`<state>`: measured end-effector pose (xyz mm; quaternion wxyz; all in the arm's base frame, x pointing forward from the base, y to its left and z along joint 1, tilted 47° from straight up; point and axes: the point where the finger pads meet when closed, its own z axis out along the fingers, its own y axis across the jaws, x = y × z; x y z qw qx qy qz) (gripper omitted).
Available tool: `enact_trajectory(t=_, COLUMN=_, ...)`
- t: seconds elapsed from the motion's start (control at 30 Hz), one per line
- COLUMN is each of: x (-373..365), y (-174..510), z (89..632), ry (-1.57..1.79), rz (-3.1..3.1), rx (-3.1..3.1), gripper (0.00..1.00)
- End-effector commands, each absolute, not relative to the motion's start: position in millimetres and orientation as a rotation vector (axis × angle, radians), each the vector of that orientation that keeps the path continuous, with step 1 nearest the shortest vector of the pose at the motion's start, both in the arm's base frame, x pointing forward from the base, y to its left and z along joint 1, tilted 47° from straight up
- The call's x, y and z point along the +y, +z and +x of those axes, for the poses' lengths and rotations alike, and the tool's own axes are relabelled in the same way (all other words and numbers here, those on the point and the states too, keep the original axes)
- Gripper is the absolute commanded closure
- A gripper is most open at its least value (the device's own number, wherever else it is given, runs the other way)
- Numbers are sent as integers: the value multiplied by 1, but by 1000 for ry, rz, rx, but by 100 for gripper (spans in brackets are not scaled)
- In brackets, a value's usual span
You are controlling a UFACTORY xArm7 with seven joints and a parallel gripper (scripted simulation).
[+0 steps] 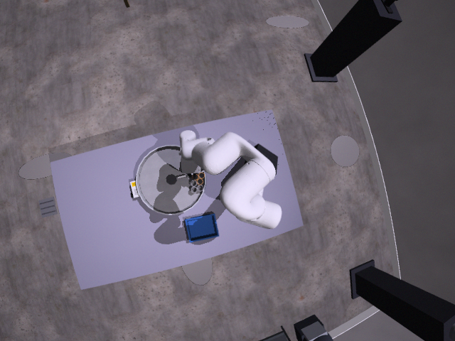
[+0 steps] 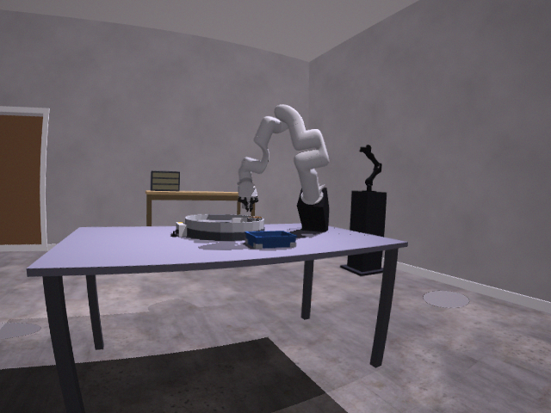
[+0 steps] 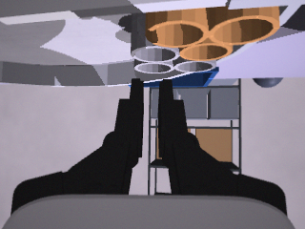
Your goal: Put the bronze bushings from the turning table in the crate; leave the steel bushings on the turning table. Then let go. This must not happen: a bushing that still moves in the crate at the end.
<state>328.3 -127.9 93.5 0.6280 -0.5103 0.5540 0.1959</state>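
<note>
The round grey turning table (image 1: 170,179) holds a tight cluster of bushings near its right rim. Three bronze bushings (image 3: 206,34) stand together, also seen from above (image 1: 199,177). Three steel bushings (image 3: 164,62) stand beside them, also seen from above (image 1: 194,188). The blue crate (image 1: 200,227) sits on the table in front of the turning table and looks empty. My gripper (image 3: 151,95) (image 2: 248,205) hangs a little above the turning table, its tips close to the steel bushings. Its fingers stand nearly together with nothing between them.
A small white and yellow box (image 1: 134,187) sits at the turning table's left edge. The arm's black base (image 1: 265,155) stands at the table's right side. A black pedestal with a dark arm (image 2: 368,222) stands beyond the table. A wooden side table (image 2: 191,195) is at the back.
</note>
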Motion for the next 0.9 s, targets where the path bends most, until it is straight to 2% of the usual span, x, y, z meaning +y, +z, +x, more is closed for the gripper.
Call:
enact_trajectory(t=0.0, x=-130, y=94, z=329, ry=446, rz=-1171, rx=1273, gripper=90)
enact_trajectory(t=0.87, x=-120, y=78, z=342, ry=446, rz=-1171, rx=1273, gripper=90)
